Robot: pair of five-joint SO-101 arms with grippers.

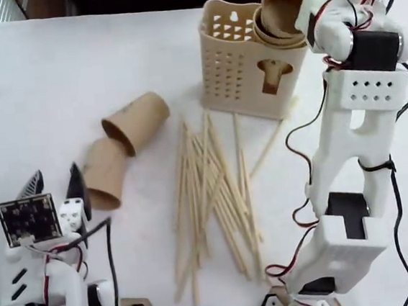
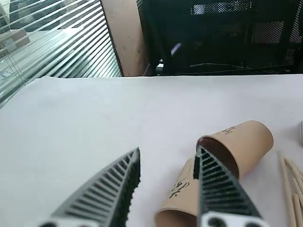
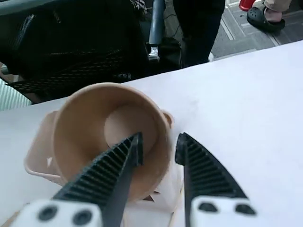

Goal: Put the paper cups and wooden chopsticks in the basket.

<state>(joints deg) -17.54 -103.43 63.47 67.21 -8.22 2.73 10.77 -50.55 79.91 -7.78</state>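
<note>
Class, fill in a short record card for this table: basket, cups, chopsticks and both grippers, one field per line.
Basket: upright at the far side of the table
Nested cups: tilted, sticking out of the basket's top
Loose cups: two, lying on their sides, close together
Chopsticks: loose pile in front of the basket
Left gripper: open, near the loose cups
Right gripper: open, fingers either side of the top cup's rim
</note>
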